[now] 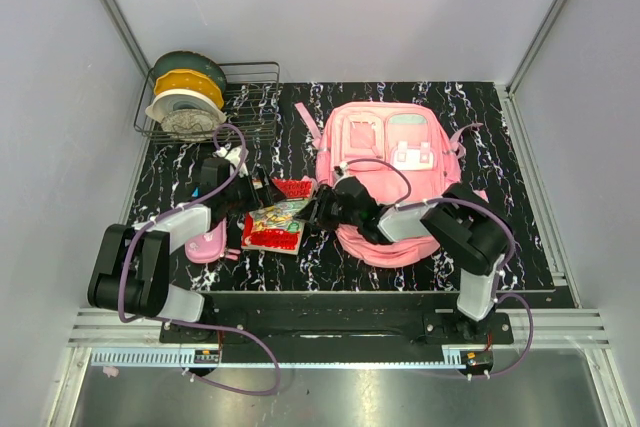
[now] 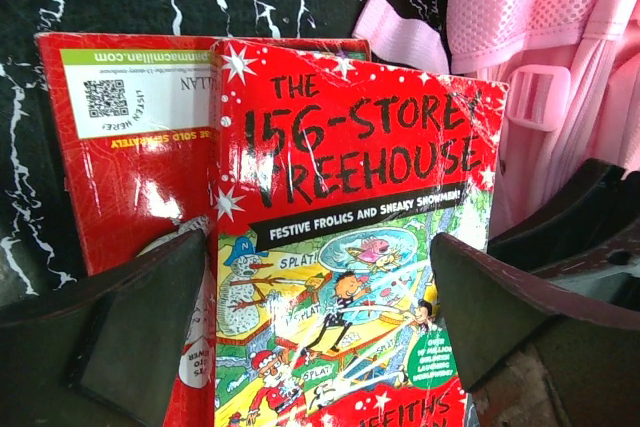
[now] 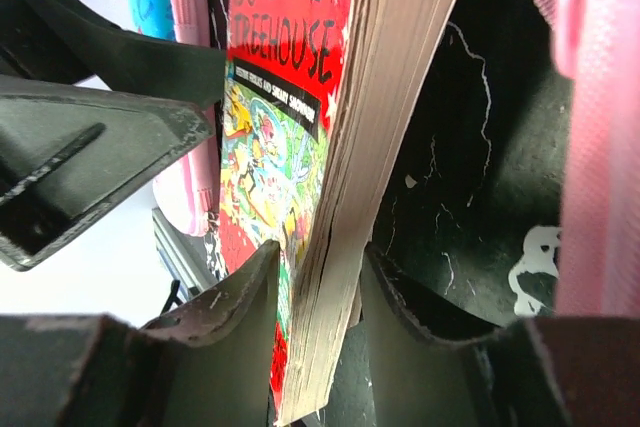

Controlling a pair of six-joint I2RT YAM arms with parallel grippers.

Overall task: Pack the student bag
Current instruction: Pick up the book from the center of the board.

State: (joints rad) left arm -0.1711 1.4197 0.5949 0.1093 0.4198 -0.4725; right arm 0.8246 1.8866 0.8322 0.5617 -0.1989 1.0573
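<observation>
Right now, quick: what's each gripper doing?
Left gripper: open, holding nothing, over the Treehouse book.
Right gripper: part open around that book's page edge.

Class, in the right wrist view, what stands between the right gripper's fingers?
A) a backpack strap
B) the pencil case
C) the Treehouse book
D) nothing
C: the page edge of the Treehouse book stands between the fingers of the right gripper; the pencil case lies apart, beyond it.
</observation>
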